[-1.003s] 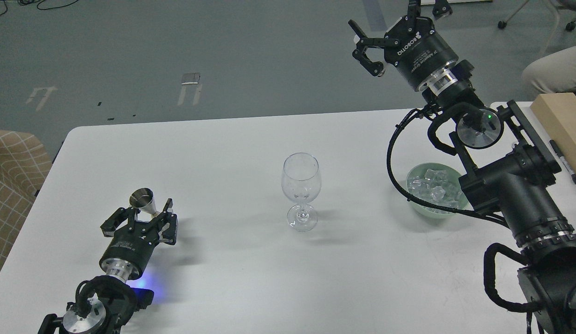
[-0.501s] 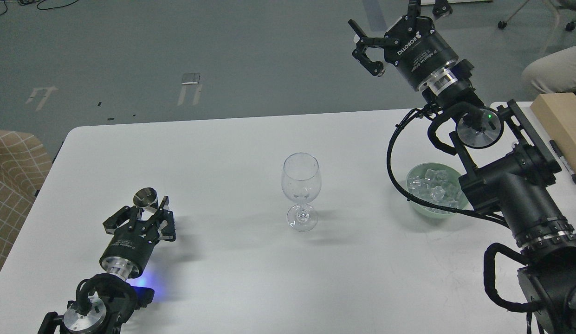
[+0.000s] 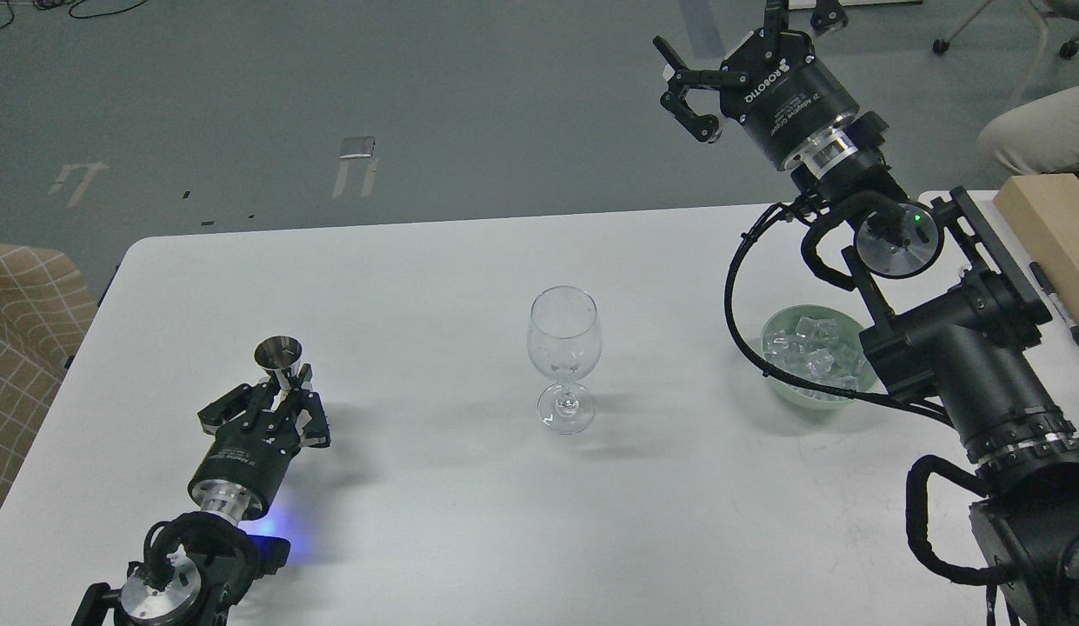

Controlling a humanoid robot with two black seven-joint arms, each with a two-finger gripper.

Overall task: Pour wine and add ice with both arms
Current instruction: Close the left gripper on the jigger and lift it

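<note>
Left hand [image 3: 283, 402] clamped on steel cone-shaped jigger [image 3: 279, 360], upright on white worktop [image 3: 417, 522]. Right hand [image 3: 722, 39] raised, fingers spread wide, empty. Clear ice [image 3: 813, 350] cubes in pale green bowl [image 3: 787, 389].

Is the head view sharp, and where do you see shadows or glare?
Head view: sharp overall; the glass throws a soft shadow to its right on the white table; a blue glow shows on the table beside the left arm's wrist; a green light shines on the right arm; the ice glints faintly.
</note>
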